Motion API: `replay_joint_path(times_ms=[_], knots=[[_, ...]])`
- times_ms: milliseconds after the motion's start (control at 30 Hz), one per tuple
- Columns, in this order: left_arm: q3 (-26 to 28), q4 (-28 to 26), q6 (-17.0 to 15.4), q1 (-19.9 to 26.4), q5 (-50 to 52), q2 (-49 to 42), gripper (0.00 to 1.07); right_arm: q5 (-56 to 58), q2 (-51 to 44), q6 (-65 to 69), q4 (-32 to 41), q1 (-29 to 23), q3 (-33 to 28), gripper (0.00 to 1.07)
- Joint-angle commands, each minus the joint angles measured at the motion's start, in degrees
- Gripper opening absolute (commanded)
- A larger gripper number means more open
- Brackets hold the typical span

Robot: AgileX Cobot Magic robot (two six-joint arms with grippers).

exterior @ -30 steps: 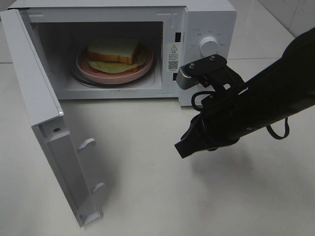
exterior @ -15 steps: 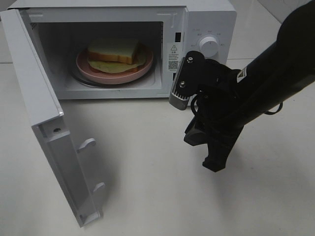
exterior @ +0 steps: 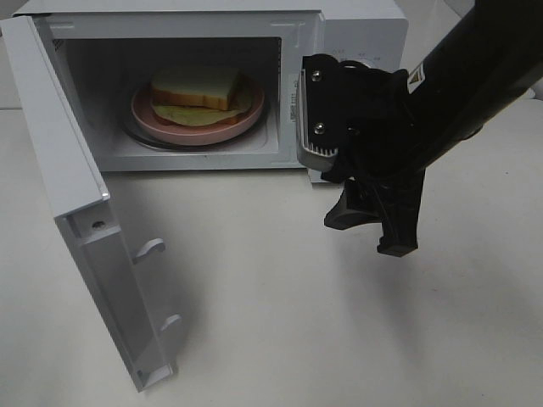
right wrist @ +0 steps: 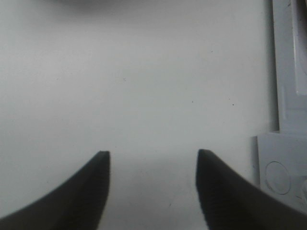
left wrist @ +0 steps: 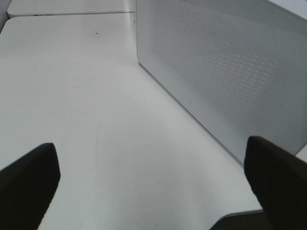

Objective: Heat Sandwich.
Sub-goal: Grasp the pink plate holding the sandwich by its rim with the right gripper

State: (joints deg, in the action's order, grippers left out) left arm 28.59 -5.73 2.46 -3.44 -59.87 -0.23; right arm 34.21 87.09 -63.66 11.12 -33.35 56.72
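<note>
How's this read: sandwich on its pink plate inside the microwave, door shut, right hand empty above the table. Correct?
Not quite: the microwave door stands swung open, not shut, as the exterior high view shows. The rest holds: the sandwich sits on its pink plate inside the microwave, and the right hand is empty above the table.

Right arm (exterior: 484,59): thick, matte black casing.
Camera block (exterior: 316,110): black housing at the wrist, with a rounded silver-grey end.
Screws (exterior: 316,75): two small bright ones on the block's face.
Label (exterior: 415,76): small white sticker with a red mark, too small to read.
Right gripper (exterior: 366,236): black, with flat fingers (right wrist: 79,196) tapering to blunt tips.
Left gripper (left wrist: 151,143): dark, blurred fingers (left wrist: 29,182) with rounded ends.
</note>
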Motion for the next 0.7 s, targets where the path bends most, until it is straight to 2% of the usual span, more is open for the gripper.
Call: replay_joint_path(times_ms=[33, 133, 200, 433, 700], knots=[[-0.2, 0.1, -0.3, 0.1, 0.5, -1.3, 1.03, 1.3, -0.3, -0.3, -0.8, -0.1, 0.9, 0.88], [-0.2, 0.1, -0.3, 0.1, 0.5, -1.3, 1.03, 2.2, 0.1, -0.3, -3.2, -0.1, 1.0, 1.02], [-0.2, 0.1, -0.3, 0.1, 0.5, -1.3, 1.03, 2.6, 0.4, -0.3, -4.0, -0.1, 1.4, 1.05], [-0.2, 0.1, -0.3, 0.1, 0.5, -1.3, 1.03, 5.4, 5.1, -0.2, -9.4, -0.2, 7.2, 1.01], [-0.2, 0.1, -0.3, 0.1, 0.5, -1.3, 1.03, 5.4, 11.3, -0.4, -12.1, -0.9, 13.4, 0.99]])
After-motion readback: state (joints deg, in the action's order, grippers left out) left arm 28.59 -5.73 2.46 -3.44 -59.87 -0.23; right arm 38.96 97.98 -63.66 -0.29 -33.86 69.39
